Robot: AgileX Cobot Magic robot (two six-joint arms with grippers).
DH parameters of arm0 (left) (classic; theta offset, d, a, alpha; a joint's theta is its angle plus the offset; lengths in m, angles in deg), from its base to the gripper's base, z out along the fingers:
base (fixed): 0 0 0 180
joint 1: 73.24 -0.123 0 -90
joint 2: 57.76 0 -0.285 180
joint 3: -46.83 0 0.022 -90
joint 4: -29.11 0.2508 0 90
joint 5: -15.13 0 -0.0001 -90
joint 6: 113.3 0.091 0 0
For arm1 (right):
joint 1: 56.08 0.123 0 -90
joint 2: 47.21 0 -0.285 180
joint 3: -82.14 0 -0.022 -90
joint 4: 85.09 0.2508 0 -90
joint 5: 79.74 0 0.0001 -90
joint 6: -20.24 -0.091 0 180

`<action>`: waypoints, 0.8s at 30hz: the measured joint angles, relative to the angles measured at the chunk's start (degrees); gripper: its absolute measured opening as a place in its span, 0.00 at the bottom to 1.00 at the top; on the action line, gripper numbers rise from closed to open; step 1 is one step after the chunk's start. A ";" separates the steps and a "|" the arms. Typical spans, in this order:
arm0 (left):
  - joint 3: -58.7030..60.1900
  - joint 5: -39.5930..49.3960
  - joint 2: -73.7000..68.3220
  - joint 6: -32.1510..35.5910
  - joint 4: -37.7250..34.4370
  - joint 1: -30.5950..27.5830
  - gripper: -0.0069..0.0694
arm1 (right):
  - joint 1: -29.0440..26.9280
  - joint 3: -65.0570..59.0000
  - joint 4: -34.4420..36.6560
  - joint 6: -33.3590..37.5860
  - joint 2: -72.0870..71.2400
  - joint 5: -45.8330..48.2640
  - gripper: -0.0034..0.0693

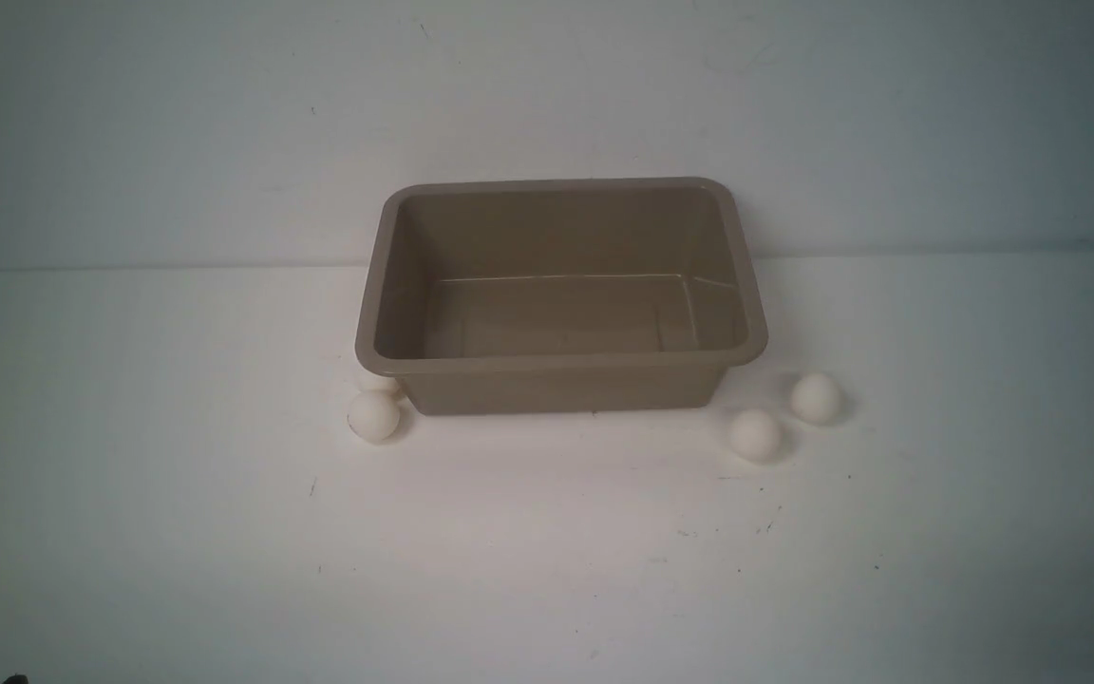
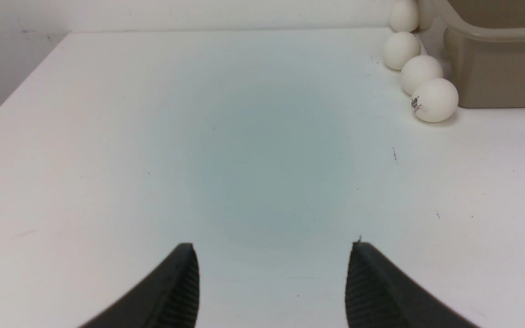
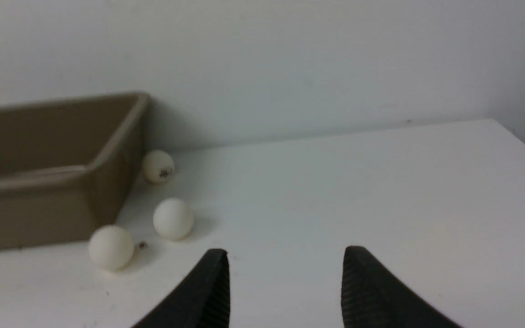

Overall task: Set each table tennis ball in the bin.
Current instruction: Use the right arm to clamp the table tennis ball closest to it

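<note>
Balls lie on the table against both sides of the bin, which looks empty. Our left tool and right tool hang part-open, holding nothing. Each faces its own cluster, we judge to split the work.

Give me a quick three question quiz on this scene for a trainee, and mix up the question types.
1. True or false: the bin already holds a ball.
2. How many table tennis balls does the left wrist view show lined up beside the bin? A) two B) four C) six
3. Fill in the blank: the right gripper is ____ with nothing between its jaws.

Key: 1 false; 2 B; 3 open.
</note>
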 joint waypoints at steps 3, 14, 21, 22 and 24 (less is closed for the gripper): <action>0.00 0.00 0.00 0.00 0.00 0.00 0.61 | 0.00 4.02 2.93 -0.48 0.00 -0.29 0.48; 0.00 0.00 0.00 0.00 0.00 0.00 0.61 | 0.00 28.03 4.61 -0.49 -0.01 13.41 0.48; 0.00 0.00 0.00 0.00 0.00 0.00 0.61 | 0.00 32.42 6.15 -0.55 -0.06 19.57 0.48; 0.00 0.00 0.00 0.00 0.00 0.00 0.61 | 0.00 32.42 6.67 -0.55 -0.06 19.79 0.48; 0.00 0.00 0.00 0.00 0.00 0.00 0.61 | 0.00 32.42 7.01 -0.55 -0.06 19.95 0.48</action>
